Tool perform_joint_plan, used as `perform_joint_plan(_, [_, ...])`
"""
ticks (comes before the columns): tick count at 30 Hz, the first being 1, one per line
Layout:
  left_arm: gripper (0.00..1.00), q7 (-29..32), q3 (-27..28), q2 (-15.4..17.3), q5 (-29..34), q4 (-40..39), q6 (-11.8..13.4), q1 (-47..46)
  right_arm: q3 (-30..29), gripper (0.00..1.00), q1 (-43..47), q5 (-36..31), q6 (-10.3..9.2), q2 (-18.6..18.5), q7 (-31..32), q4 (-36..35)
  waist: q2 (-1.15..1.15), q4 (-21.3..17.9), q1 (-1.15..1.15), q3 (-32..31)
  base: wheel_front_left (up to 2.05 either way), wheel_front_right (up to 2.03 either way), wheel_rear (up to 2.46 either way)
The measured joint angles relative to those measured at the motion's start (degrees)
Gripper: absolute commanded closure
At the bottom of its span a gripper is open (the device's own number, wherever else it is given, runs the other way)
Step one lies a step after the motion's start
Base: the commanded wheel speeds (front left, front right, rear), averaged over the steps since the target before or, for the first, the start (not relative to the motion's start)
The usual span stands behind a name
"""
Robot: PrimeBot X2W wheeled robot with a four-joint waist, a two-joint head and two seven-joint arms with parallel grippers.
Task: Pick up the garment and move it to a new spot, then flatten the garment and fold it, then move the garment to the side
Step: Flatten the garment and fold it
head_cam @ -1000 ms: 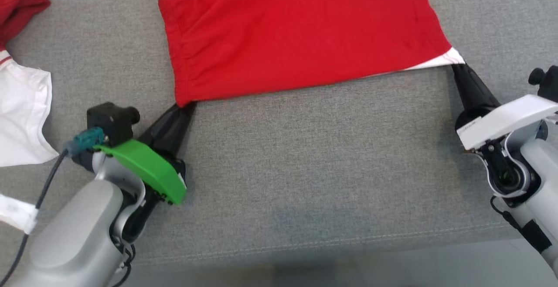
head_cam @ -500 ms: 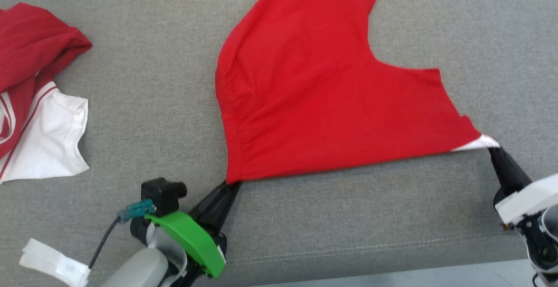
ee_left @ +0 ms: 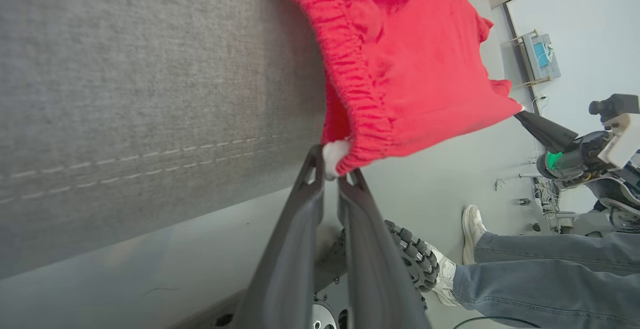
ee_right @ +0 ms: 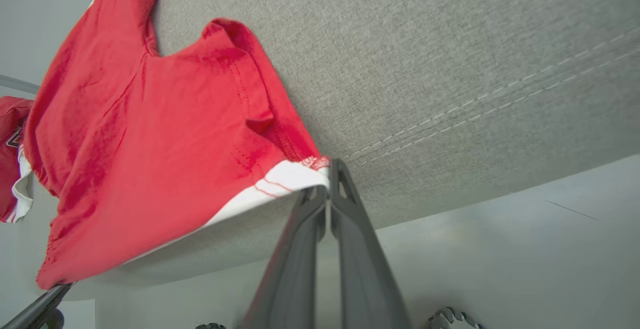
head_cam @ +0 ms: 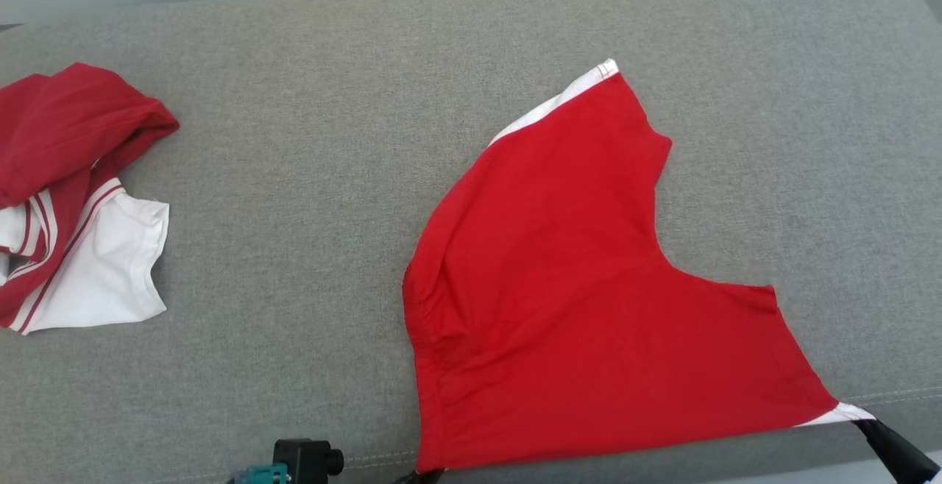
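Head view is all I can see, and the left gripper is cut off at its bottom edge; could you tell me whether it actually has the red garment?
Observer: Yes. In the left wrist view the left gripper has its fingers shut on the red garment, at a gathered waistband corner.
Operator: Thank you. And the right one?
Observer: The right wrist view shows the right gripper pinching the white-trimmed hem corner between its tips.
Operator: Is anything nearby that I should know of?
Observer: A person, in jeans and white shoes, is beside the robot's wheel.
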Motion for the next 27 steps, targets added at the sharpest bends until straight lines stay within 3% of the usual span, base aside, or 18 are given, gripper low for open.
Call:
perform_joint_plan(5, [1.00,2.47,0.02,2.14,-1.54,-4.89,-0.53,0.01,-3.28,1.00,-0.44,-0.11,1.47,-3.79,-1.07,-6.06,0.00,-0.47,0.00,0.54,0.00,0.00,0.00])
perform_joint_plan(13, [1.00,9.45,2.94,6.41,-7.94,-16.16,-1.08,-5.03,-7.16,1.00,-10.78,-2.57,1.38,-10.74,0.63,-14.94,0.00,0.13,0.00,2.94,0.00,0.00,0.00])
perform_joint_plan(18, [1.00,14.92,7.45,10.14,-12.00,-21.70,-0.13,-11.93,-7.77,1.00,-19.95,-4.36,-0.99,-12.45,4.91,-17.86,0.00,0.95,0.00,6.02,0.00,0.00,0.00])
perform_joint_plan(27, [1.00,25.31,11.99,12.79,-18.76,-24.53,5.45,-23.54,-6.81,1.00,-35.67,-6.39,-6.37,-11.54,13.60,-19.16,0.00,3.34,0.00,12.58,0.00,0.00,0.00])
